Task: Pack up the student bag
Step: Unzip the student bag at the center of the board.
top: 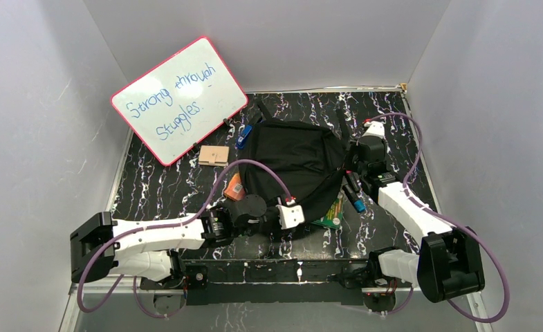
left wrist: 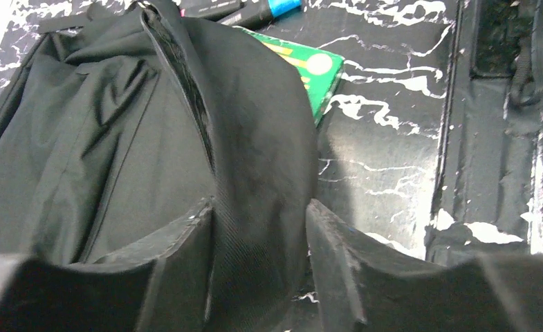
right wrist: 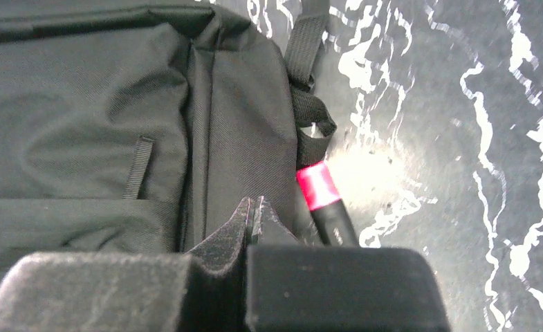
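Note:
The student bag (top: 292, 159) is a black fabric backpack lying flat in the middle of the marbled table. My left gripper (left wrist: 260, 207) is at the bag's near edge. Its jaws stand apart astride a raised fold of the bag's rim (left wrist: 254, 152), and the fabric is gripped between the fingers. My right gripper (right wrist: 254, 202) is at the bag's right side with its fingertips pressed together over the side panel (right wrist: 234, 124). No fabric shows pinched between them. A black strap (right wrist: 306, 104) hangs off that side.
A green box (left wrist: 317, 76) sticks out from under the bag's near right corner. Markers lie by it, one blue-capped (top: 358, 204) and one red-banded (right wrist: 318, 187). A red-framed whiteboard (top: 178, 100) leans at the back left. A wooden block (top: 213, 155), an orange item (top: 235, 188) and a blue item (top: 245, 135) lie left of the bag.

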